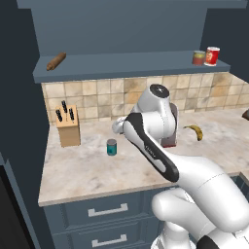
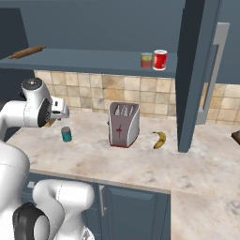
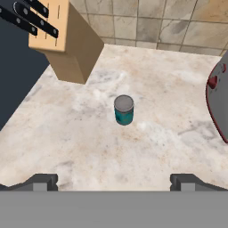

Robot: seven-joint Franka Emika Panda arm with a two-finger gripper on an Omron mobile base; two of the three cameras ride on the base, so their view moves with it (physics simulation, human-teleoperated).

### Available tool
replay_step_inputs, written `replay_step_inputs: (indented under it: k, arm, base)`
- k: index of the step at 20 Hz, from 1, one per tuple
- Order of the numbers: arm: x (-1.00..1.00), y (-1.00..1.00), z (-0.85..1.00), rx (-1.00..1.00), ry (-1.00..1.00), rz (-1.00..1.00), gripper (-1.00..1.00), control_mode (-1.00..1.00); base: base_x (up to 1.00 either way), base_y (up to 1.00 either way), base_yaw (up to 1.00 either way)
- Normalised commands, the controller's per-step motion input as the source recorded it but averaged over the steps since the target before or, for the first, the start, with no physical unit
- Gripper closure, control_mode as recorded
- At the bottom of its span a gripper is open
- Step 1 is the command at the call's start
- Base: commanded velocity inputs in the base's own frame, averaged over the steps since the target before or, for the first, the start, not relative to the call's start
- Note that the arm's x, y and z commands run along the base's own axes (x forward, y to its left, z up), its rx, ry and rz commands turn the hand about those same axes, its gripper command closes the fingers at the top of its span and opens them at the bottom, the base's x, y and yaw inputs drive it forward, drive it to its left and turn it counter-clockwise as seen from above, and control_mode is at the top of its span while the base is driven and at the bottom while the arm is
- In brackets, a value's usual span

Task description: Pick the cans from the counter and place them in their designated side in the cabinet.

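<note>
On the counter (image 1: 87, 170) you find the knife block (image 1: 68, 127) at the back left corner, against the tiles. One can (image 1: 112, 147) stands upright right of it, nearer mid-counter and apart from it. The toaster (image 2: 123, 124) lies further right, with the banana (image 2: 159, 139) just beyond. On the cabinet (image 1: 121, 65) shelf, a rolling pin (image 1: 56, 61) lies at the left end; two cans (image 1: 206, 57) stand side by side at the right end.

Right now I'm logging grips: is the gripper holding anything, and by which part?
Nothing is held. The gripper is open, its fingertips wide apart above the counter; the teal can stands free on it.
</note>
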Motion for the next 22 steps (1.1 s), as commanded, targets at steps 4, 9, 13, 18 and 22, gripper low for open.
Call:
replay_step_inputs:
  k: [4,9,13,18,22]
  arm:
    - [0.0,0.0,-0.13,0.0,0.0,0.0,-1.0,-1.0]
    - [0.03,0.0,-0.18,0.0,0.0,0.0,-1.0,-1.0]
    - [0.02,0.0,-0.13,0.0,0.0,0.0,-1.0,-1.0]
    - [0.1,0.0,-0.08,0.0,0.02,0.0,-1.0,-1.0]
    - [0.09,0.0,-0.05,0.0,0.05,0.0,-1.0,-1.0]
  base:
    - [0.0,0.0,0.0]
    - [0.0,0.0,0.0]
    - [0.0,0.0,0.0]
    - [0.0,0.0,0.0]
    - [0.0,0.0,0.0]
